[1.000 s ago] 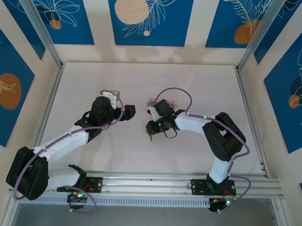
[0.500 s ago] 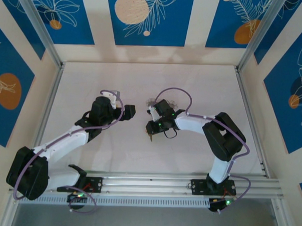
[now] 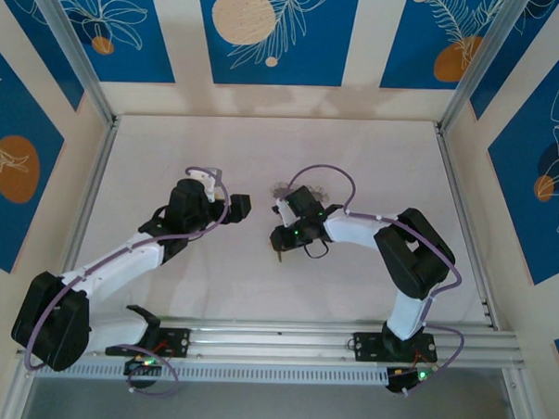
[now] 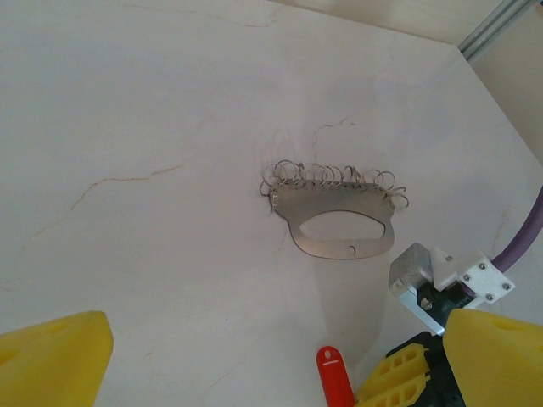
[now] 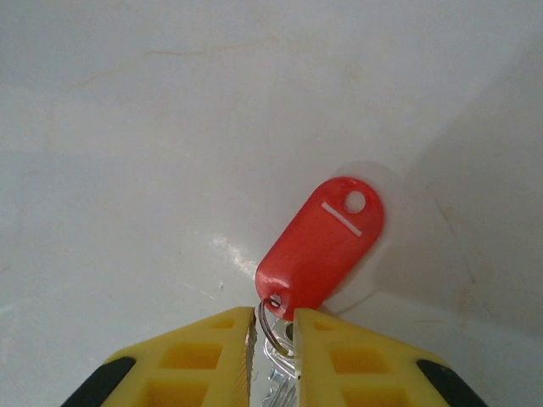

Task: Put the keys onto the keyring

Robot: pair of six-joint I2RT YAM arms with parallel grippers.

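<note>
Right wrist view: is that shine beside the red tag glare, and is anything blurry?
Right wrist view: yes, small glare glints on the table by the sharp red-tagged key, shadow at right. Left wrist view: keyring crisp, near yellow jaws slightly soft. Top external view: even light, faint shadows.

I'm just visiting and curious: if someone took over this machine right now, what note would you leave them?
The left gripper is open, holding nothing.
The right gripper is part open around the key, red head sticking out.
The keyring lies flat on the table, touched by neither gripper.
To do: grasp the key, then thread it onto the keyring.
</note>
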